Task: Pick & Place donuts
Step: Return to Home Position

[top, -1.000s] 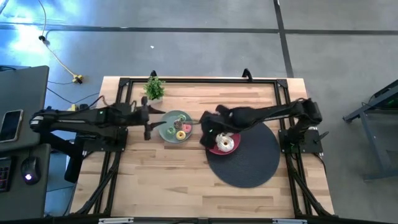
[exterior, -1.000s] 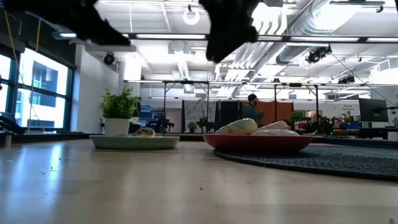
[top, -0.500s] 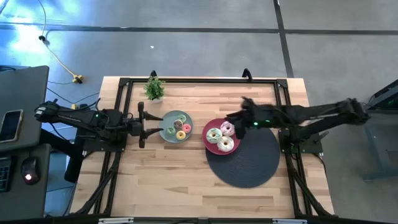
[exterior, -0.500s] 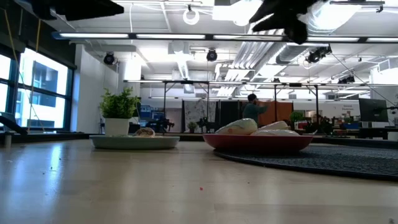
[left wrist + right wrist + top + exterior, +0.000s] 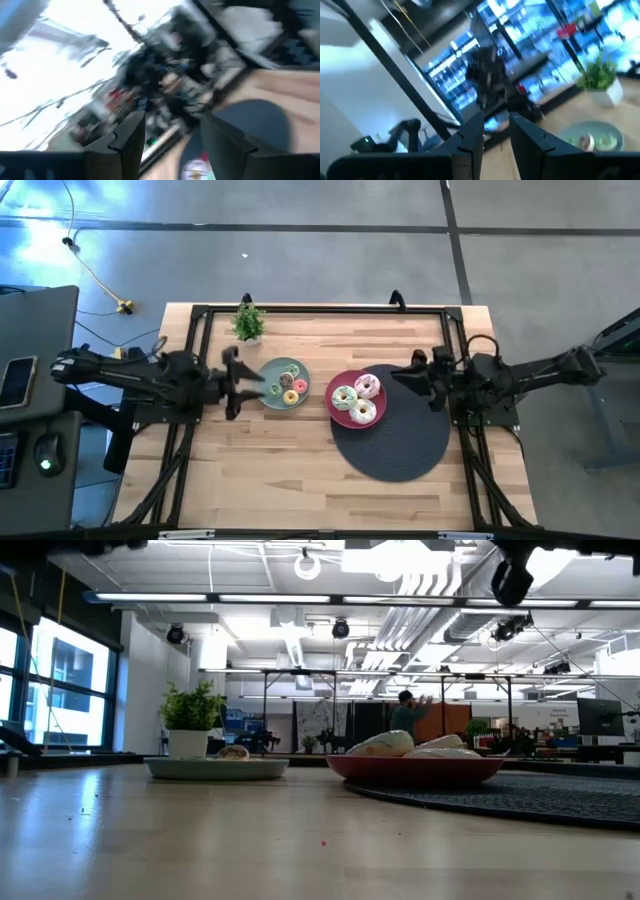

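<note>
Now: donuts plated, both grippers empty

High view. Note five tiny donuts (image 5: 290, 396) on the grey-green plate (image 5: 284, 361) and three larger donuts (image 5: 362, 412) on the red plate (image 5: 337, 412), itself lapping the dark mat (image 5: 400, 442). Just beside the grey-green plate's rim, the left gripper (image 5: 235, 380), fingers spread, carrying nothing. Over the mat's far edge, near the red plate, the right gripper (image 5: 420, 380), likewise parted and bare.

Low view. Both plates flat on the table (image 5: 200, 840), larger donuts (image 5: 380, 744) rising above the red rim. Only dark arm parts along the top edge, hence grippers judged well above plate height. Far behind, a person (image 5: 405, 715).

Wrist views. Heavily blurred, yet a clear gap between each pair of dark fingers, nothing in either.

Hazard. With homing judged the step in hand, watch for a dip or low swing on the left: a clipped rim, enough to slide that plate and scatter the tiny donuts. On the right, a snagged mat, tugging the red plate along.
</note>
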Robot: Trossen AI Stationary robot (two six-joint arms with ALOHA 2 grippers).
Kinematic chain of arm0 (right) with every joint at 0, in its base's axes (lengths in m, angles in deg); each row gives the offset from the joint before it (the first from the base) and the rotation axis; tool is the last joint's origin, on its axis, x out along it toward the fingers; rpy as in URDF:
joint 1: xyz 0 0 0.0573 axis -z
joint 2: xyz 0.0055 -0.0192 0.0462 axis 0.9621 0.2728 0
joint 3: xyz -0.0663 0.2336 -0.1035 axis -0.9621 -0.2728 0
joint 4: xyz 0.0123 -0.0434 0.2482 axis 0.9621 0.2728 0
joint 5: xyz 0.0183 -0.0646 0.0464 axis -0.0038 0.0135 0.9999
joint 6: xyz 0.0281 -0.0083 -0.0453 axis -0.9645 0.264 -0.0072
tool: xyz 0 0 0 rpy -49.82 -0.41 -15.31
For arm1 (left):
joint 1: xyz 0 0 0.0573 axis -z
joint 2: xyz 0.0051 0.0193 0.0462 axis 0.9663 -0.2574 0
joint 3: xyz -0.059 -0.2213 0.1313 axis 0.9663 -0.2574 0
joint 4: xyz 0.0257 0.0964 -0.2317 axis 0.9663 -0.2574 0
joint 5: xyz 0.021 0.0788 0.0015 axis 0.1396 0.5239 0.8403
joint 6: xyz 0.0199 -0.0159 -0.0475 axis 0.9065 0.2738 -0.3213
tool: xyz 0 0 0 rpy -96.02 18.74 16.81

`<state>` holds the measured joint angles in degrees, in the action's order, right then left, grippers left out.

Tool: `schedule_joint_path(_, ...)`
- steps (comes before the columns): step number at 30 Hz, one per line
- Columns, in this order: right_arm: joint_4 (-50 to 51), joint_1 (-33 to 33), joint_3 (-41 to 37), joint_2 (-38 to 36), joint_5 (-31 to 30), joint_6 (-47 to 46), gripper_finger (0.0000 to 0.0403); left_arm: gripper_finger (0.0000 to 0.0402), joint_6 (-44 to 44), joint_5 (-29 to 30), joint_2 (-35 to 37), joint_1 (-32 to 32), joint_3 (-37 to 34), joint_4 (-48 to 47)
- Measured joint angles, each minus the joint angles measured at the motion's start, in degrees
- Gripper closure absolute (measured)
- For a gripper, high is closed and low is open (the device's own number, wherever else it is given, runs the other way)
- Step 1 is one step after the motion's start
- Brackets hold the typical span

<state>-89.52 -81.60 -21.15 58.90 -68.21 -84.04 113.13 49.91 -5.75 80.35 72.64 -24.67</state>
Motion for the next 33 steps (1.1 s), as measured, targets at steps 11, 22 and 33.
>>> schedule_joint_path(11,-7.69,2.61,-13.51,-10.22,5.78,5.58,0.032,0.022,1.13,-10.55,10.77,-10.73,-5.99,-7.51)
schedule_joint_path(22,-7.09,2.65,-21.11,-21.75,5.07,9.73,0.032,0.022,4.64,0.63,32.69,-8.92,-6.05,-30.87)
schedule_joint_path(33,-0.68,2.67,-21.12,-24.72,-6.19,15.94,0.032,0.022,7.71,2.49,35.16,-8.99,-10.78,-35.63)
